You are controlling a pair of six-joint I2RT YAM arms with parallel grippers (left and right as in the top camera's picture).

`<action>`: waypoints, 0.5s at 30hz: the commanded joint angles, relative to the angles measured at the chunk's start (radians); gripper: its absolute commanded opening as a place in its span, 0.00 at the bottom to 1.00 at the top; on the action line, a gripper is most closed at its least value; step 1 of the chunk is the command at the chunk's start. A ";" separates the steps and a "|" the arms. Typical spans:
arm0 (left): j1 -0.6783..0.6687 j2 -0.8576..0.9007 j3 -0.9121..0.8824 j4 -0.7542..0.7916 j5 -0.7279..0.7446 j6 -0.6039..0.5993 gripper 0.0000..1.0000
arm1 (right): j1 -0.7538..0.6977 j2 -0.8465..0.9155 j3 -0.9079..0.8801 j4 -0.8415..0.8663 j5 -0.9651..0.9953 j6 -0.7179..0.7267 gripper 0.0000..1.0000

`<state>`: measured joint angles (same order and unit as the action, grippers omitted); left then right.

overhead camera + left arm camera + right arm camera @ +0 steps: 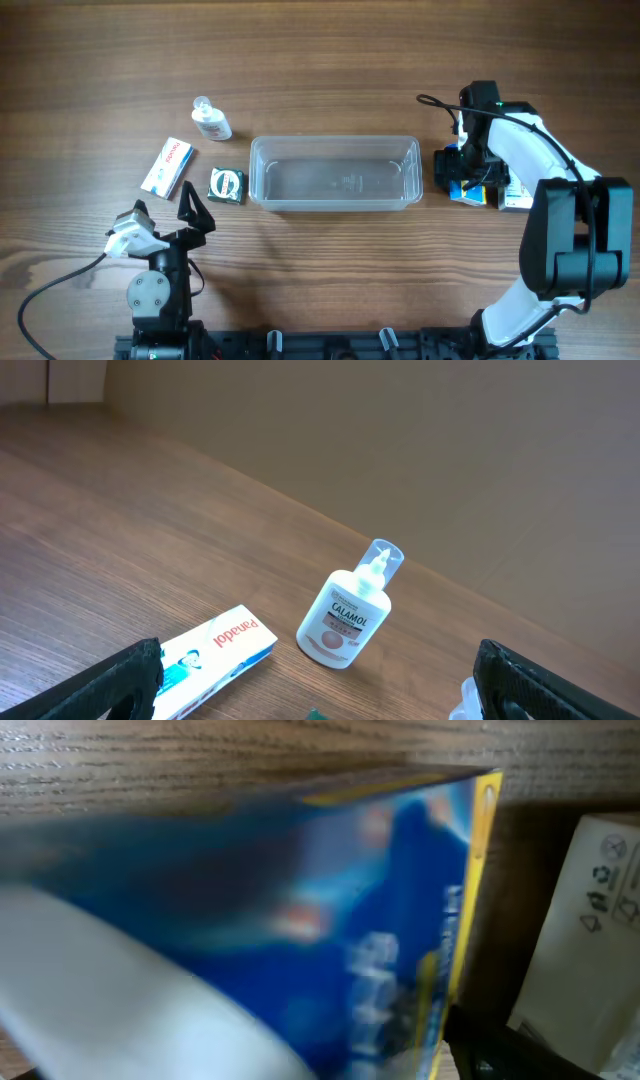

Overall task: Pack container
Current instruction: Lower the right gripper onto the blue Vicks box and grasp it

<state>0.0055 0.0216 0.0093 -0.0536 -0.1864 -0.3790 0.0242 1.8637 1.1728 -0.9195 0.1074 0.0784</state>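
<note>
The clear container [262, 172] lies empty in the middle of the table. To its right stands my right gripper [470, 172], lowered over a blue box [464, 193]. In the right wrist view the blue box [300, 910] fills the frame, blurred, between the jaws. One dark finger [500, 1055] shows right beside its yellow edge; the other is hidden, so the grip is unclear. My left gripper [165, 208] hovers near the front left, open and holding nothing [320, 698].
A white box [516, 200] [590, 940] lies right of the blue one. Left of the container are a Calamol bottle [212, 122] [350, 620], a white Panadol box [167, 167] [215, 650] and a small green packet [227, 185].
</note>
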 commanded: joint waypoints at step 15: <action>-0.005 -0.001 -0.004 -0.003 -0.002 0.002 1.00 | 0.000 -0.092 0.005 -0.014 -0.011 0.057 1.00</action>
<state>0.0055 0.0216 0.0093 -0.0536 -0.1864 -0.3790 0.0242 1.7874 1.1728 -0.9379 0.1055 0.1108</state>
